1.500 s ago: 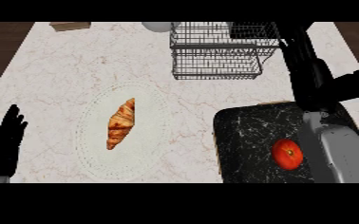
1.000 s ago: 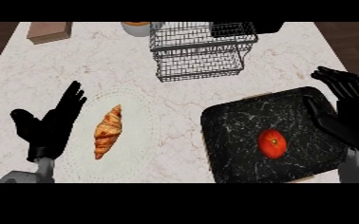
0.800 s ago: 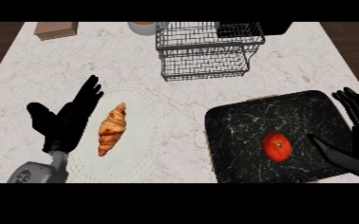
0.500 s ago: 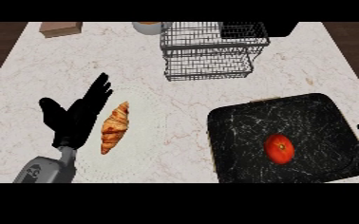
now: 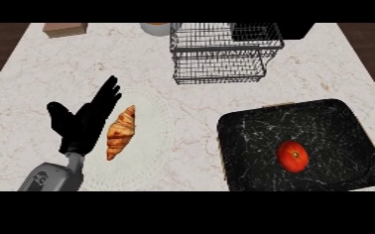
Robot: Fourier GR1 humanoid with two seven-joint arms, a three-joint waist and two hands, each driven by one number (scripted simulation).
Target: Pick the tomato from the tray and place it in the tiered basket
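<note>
A red tomato (image 5: pixel 293 155) lies on the black marbled tray (image 5: pixel 253 129) at the lower right of the counter. The black wire tiered basket (image 5: pixel 219 52) stands at the back, right of centre, and holds nothing that I can see. My left hand (image 5: pixel 84 120) is open at the lower left, fingers straight and pointing up and to the right, just left of a croissant. It holds nothing. My right hand does not show in the head view.
A croissant (image 5: pixel 121 132) lies on a white plate (image 5: pixel 157 144) left of the tray. At the back edge are a brown box (image 5: pixel 64 29), a white cup (image 5: pixel 156 28) and a dark object (image 5: pixel 296 29) behind the basket.
My right hand has slid out of view at the right edge. My left hand has risen a little toward the croissant. The view has shifted slightly.
</note>
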